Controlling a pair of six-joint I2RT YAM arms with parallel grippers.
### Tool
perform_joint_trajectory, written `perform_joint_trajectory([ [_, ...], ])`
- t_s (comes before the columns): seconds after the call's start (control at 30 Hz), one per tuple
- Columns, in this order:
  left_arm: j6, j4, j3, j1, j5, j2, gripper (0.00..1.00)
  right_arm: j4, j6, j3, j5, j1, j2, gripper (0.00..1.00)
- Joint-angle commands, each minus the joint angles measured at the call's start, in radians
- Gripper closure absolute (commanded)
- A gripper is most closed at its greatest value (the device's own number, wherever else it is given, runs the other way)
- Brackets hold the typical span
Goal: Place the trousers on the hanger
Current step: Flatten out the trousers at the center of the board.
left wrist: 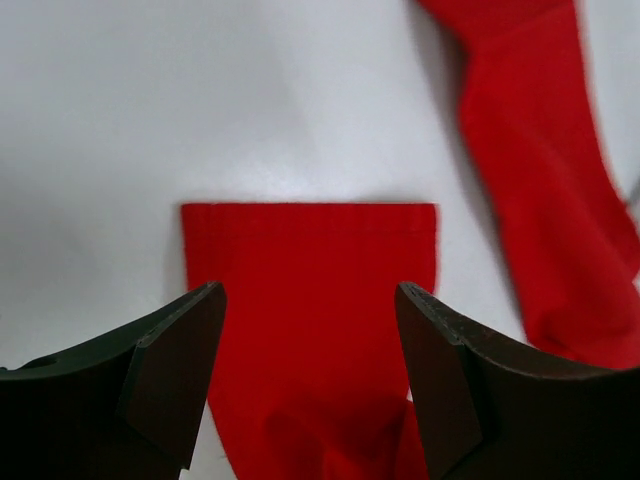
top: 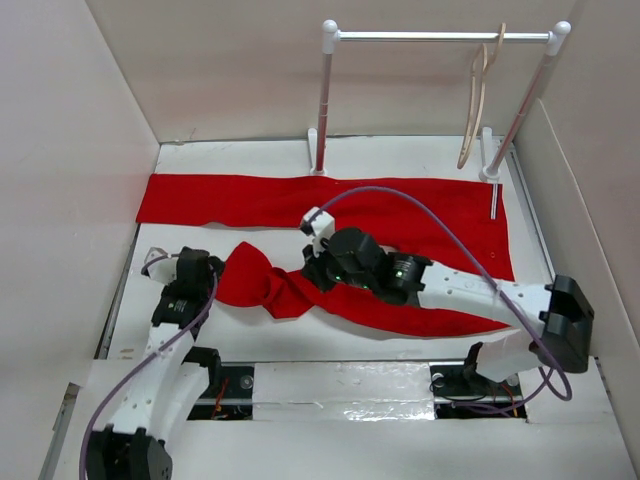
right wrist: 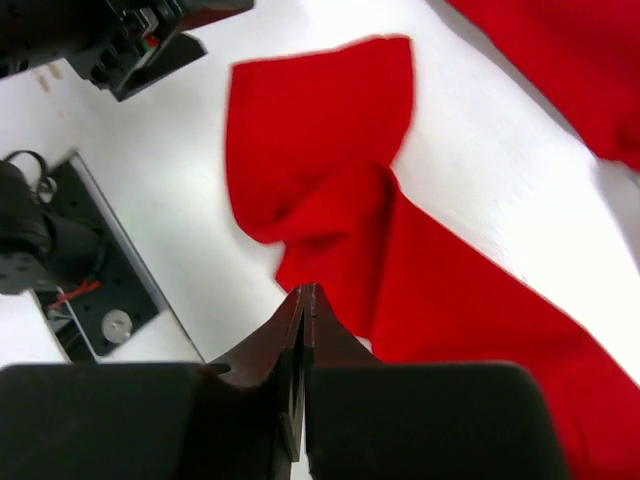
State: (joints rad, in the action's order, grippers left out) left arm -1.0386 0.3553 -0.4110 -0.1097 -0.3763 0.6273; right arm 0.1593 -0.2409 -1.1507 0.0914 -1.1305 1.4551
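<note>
The red trousers (top: 400, 215) lie flat on the white table. One leg runs along the back; the other is bunched toward the front left, and its cuff (left wrist: 310, 260) lies flat. My left gripper (top: 205, 272) is open just left of that cuff, which lies between the open fingertips (left wrist: 308, 295). My right gripper (top: 312, 268) is shut high over the bunched leg. Its tips (right wrist: 308, 292) meet above the cloth's (right wrist: 330, 150) edge, and no cloth shows between them. The beige hanger (top: 478, 100) hangs on the rack bar at the back right.
The rack (top: 440, 36), with white posts and a silver bar, stands at the back over the trousers' far edge. White walls enclose the table on the left, back and right. The left gripper (right wrist: 150, 45) shows in the right wrist view. A base slot (top: 330, 385) lies near the front.
</note>
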Motion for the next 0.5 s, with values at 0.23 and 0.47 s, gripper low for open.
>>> perform_joint_trajectory([
  [0.23,-0.112,-0.062,0.081,0.004,-0.01,0.278,0.35,-0.084,-0.052,0.206,0.014,0.075,-0.289,0.83],
  [0.47,-0.115,-0.231,0.121,0.004,0.025,0.368,0.55,-0.063,-0.074,0.275,0.002,0.121,-0.383,0.81],
])
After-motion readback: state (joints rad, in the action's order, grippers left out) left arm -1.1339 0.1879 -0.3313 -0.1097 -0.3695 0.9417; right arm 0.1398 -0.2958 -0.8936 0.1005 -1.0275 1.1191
